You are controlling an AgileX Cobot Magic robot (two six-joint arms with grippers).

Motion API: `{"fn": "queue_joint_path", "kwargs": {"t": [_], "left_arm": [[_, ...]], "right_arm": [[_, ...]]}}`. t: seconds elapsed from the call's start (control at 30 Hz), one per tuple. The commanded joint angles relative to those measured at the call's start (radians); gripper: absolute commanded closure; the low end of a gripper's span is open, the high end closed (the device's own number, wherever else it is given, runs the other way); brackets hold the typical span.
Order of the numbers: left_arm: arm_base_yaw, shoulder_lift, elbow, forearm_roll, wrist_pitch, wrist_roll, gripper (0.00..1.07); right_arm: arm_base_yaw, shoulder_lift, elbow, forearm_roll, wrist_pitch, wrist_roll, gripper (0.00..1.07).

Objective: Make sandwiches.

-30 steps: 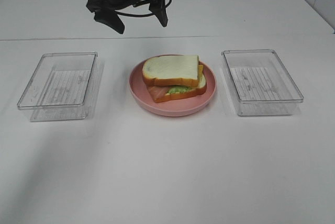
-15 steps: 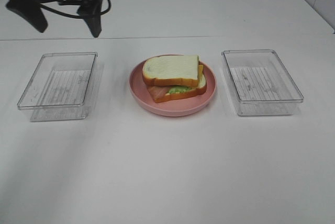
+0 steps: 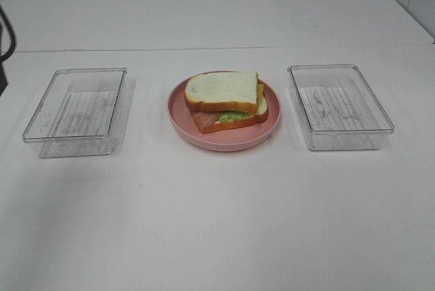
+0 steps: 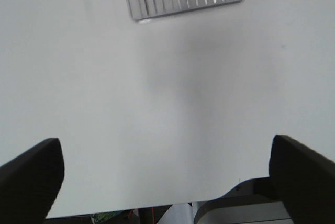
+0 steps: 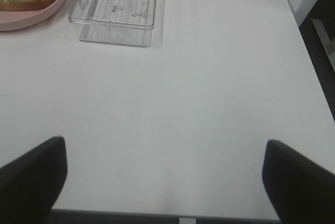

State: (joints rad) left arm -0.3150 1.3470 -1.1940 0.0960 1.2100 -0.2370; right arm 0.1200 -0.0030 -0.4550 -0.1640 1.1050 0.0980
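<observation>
The sandwich [image 3: 227, 100] sits stacked on the pink plate [image 3: 178, 115], between two clear trays [image 3: 76, 109] [image 3: 338, 105] holding nothing. Both grippers [image 4: 166, 174] [image 5: 165, 177] hang spread wide over bare table [image 3: 217, 223].

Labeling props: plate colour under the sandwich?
Pink plate; clearest in exterior high.

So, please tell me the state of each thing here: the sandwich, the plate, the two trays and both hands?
sandwich: assembled, stacked, lying on the plate
pink plate: upright, holding the sandwich
left tray: empty, no lid
right tray: empty, no lid
left hand: open, holding nothing
right hand: open, holding nothing
</observation>
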Motion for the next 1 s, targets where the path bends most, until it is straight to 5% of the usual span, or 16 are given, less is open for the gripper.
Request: {"fn": "queue_joint_path", "kwargs": {"t": [0.03,0.3,0.63,0.77,1.0], "left_arm": [[0.002,-0.183,0.17,0.004,-0.039,-0.05,0.05],[0.002,-0.522,0.398,0.006,-0.089,-0.06,0.05],[0.002,-0.898,0.574,0.016,-0.1,-0.041,0.05],[0.002,-1.071,0.659,-0.009,-0.1,0.043,0.05],[0.002,-1.169,0.675,-0.078,-0.134,0.175,0.06]], "right_arm": [[-0.005,-0.035,0.002,0.003,-0.003,-0.009,0.09],[-0.005,-0.035,0.002,0.003,-0.003,-0.009,0.09],[-0.005,-0.035,0.002,0.003,-0.003,-0.009,0.09],[-0.005,-0.035,0.002,0.003,-0.003,-0.009,0.09],[-0.005,-0.035,0.002,0.003,-0.003,-0.009,0.09]]}}
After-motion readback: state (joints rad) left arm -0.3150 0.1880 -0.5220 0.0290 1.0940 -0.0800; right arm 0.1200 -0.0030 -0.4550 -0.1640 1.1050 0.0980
